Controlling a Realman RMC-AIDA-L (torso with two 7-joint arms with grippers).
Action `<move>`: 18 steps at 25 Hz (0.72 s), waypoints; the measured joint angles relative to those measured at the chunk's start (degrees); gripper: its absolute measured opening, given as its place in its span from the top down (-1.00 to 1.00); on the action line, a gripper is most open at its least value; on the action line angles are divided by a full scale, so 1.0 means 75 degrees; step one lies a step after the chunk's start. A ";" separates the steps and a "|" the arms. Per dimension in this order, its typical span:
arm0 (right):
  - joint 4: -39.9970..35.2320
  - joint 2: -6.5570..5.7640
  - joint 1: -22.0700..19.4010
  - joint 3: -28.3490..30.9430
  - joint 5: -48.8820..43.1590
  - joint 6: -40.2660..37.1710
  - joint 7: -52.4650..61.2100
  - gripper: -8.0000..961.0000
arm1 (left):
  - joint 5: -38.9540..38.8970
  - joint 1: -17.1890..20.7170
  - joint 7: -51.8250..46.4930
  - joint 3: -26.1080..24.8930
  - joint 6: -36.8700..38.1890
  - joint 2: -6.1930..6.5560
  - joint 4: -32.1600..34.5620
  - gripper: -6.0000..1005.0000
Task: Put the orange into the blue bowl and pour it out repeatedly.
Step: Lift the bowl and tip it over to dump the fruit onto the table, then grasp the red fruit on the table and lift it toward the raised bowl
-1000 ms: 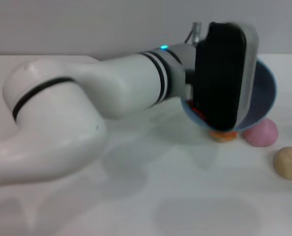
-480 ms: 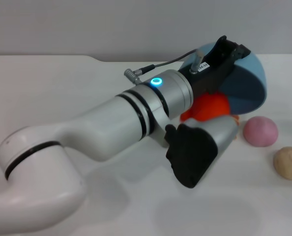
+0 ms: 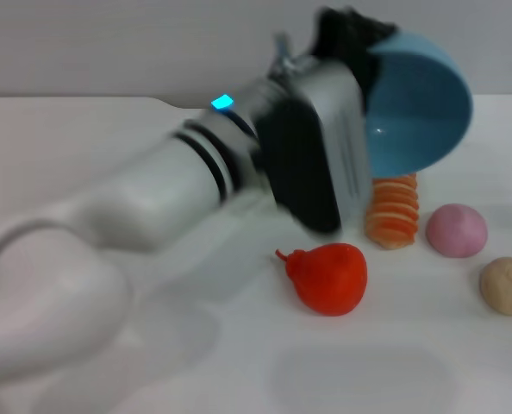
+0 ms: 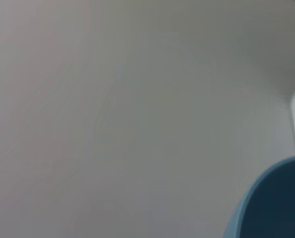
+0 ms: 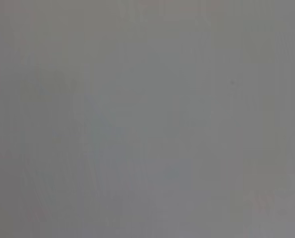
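The orange [image 3: 329,277] lies on the white table, front of centre, nub pointing left. The blue bowl [image 3: 415,108] is held up in the air at the back right, tipped on its side with its empty inside facing me. My left gripper [image 3: 352,39] is shut on the bowl's far rim, above the orange and behind it. A piece of the bowl's rim also shows in the left wrist view [image 4: 271,203]. The right gripper is out of view.
A pale-orange striped loaf [image 3: 392,211] stands under the bowl. A pink bun [image 3: 456,230] and a tan bun [image 3: 507,285] lie to the right. My left arm [image 3: 135,216] crosses the table's left half.
The bowl has swung up and tipped over, and the orange has dropped out of it onto the table. The wrist has rolled and lifted.
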 joint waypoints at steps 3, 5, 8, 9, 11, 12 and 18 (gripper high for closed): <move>-0.0019 -0.0030 0.0025 -0.0020 -0.0011 0.0009 0.0108 -0.12 | -0.0990 -0.0061 -0.0467 -0.0888 0.1092 0.0019 0.0228 0.99; -0.0086 -0.0065 0.0043 -0.0026 -0.0051 0.0015 0.0268 -0.12 | -0.1312 -0.0183 -0.0981 -0.1481 0.1877 0.0046 0.0273 0.99; -0.0397 -0.0084 0.0059 -0.0032 -0.0507 0.0127 0.0661 -0.12 | -0.1313 -0.0576 -0.2276 -0.2657 0.3712 0.0102 0.0230 0.99; -0.0538 -0.0092 0.0074 -0.0033 -0.0758 0.0216 0.0907 -0.12 | -0.1239 -0.0698 -0.2623 -0.2976 0.4325 0.0110 0.0204 0.99; -0.0886 -0.0141 0.0140 -0.0035 -0.1423 0.0404 0.1695 -0.12 | -0.0959 -0.1071 -0.3345 -0.3694 0.5582 0.0121 0.0091 0.99; -0.1096 -0.0173 0.0187 -0.0031 -0.1819 0.0462 0.2180 -0.12 | -0.0753 -0.1288 -0.3756 -0.4047 0.6240 0.0125 -0.0005 0.99; -0.2654 -0.0269 0.0604 -0.0193 -0.5250 0.0126 0.5671 -0.12 | -0.0270 -0.2321 -0.5133 -0.5306 0.8540 0.0147 -0.1097 0.99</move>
